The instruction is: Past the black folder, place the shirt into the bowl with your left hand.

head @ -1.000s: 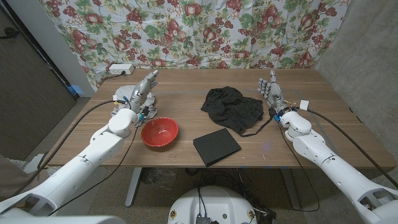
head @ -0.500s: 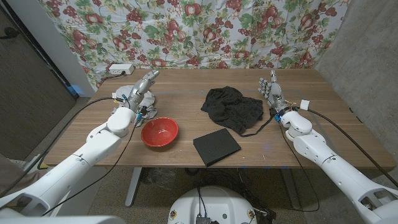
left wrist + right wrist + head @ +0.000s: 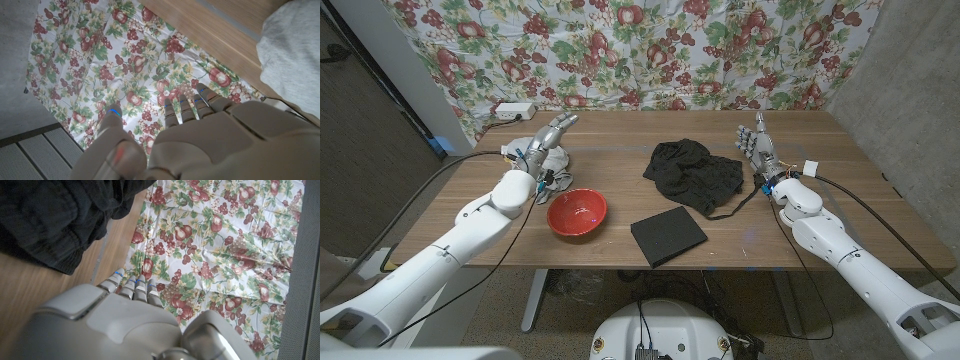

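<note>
At the far left, the left hand (image 3: 550,137) hangs with fingers spread, holding nothing, over a pale grey cloth (image 3: 533,152). Just nearer sits the glossy round red bowl (image 3: 577,211). At the centre near edge lies the flat, matte black folder (image 3: 668,235). Beyond it, the crumpled black shirt (image 3: 695,173) lies in soft folds on the wooden table (image 3: 620,135). To its right, the right hand (image 3: 757,145) stands released, fingers up and grasping nothing.

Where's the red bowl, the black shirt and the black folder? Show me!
red bowl (image 3: 577,212), head view, on its inside bottom.
black shirt (image 3: 693,172), head view, on the middle of the crumpled cloth.
black folder (image 3: 667,236), head view, on the middle of its cover.
</note>
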Robot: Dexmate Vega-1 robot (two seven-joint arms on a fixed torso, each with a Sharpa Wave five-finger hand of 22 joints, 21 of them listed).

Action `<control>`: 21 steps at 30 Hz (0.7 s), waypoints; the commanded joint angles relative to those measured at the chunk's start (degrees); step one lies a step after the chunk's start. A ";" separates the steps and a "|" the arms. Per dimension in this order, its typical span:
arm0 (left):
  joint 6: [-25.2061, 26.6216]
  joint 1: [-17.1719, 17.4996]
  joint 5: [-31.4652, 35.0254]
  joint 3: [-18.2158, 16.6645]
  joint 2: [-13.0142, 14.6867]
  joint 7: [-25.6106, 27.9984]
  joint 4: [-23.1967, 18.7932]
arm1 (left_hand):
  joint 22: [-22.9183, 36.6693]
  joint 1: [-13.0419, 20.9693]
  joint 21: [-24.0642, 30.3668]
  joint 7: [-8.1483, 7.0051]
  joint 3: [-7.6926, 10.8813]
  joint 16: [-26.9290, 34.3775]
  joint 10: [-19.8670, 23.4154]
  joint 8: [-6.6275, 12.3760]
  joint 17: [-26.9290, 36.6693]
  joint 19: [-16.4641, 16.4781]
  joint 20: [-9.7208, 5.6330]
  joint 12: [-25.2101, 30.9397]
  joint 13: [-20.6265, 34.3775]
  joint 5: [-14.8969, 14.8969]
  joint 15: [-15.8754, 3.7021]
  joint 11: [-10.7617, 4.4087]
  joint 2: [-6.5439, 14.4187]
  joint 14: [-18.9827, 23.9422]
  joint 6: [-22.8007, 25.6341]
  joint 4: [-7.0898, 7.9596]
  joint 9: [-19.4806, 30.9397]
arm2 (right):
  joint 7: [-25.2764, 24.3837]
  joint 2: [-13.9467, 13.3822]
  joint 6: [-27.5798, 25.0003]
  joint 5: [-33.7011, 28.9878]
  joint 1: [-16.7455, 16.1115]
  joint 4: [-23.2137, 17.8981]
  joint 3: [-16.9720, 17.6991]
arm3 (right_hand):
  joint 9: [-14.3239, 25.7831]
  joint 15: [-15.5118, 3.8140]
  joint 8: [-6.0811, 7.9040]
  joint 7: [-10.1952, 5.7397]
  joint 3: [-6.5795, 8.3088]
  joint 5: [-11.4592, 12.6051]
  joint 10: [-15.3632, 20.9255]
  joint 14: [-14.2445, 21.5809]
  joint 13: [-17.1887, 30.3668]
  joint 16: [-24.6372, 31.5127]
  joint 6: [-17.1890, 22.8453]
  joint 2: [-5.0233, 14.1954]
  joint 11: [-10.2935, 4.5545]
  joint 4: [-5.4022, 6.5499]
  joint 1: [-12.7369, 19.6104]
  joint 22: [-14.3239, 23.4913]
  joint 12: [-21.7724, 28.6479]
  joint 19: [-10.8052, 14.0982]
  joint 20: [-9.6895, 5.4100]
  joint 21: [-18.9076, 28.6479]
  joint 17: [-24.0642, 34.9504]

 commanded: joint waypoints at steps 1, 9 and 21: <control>1.28 -0.58 2.37 0.52 0.17 0.81 0.04 | 0.20 0.69 -0.11 -0.19 0.27 0.11 0.36 0.23 0.17 -0.02 1.15 0.55 0.20 0.09 -3.01 -0.55 -0.09 -0.36 0.48 -0.08 0.23 | 0.50 0.38 0.36 0.07 0.50 1.06 -0.10 | 0.11 0.04 0.09 -0.51 -0.25 0.15 0.06 -0.21 0.20 -0.01 0.16 0.74 -0.34 0.01 -0.01 0.33 0.00 0.14 0.70 -0.17 0.19; 2.93 -0.32 2.74 0.36 0.56 1.15 -0.76 | 0.24 0.87 -0.11 -0.53 0.32 0.15 0.39 0.03 0.20 -0.92 4.96 0.45 0.21 0.11 -2.12 -0.77 -0.11 -0.61 0.58 -0.06 0.23 | 0.62 0.41 0.12 0.36 0.70 1.34 0.00 | 0.11 -0.01 0.11 -0.78 -0.25 0.13 0.06 -0.15 0.20 0.04 0.11 0.77 -0.69 0.01 -0.02 0.35 0.01 0.16 1.03 -0.20 0.19; 5.24 0.01 4.67 0.39 1.94 1.88 -2.55 | 0.29 1.00 0.19 -1.60 0.37 0.24 1.31 0.53 0.23 -1.12 8.07 0.62 0.23 0.12 -1.53 -1.34 -0.13 -0.79 2.84 0.01 0.24 | 2.22 1.13 1.65 0.47 1.69 3.62 -0.18 | 0.12 0.41 0.10 -1.18 -0.24 0.12 -0.22 -0.21 0.21 0.05 -0.06 0.82 -0.86 0.01 -0.01 0.37 -0.07 0.07 1.89 -0.27 0.20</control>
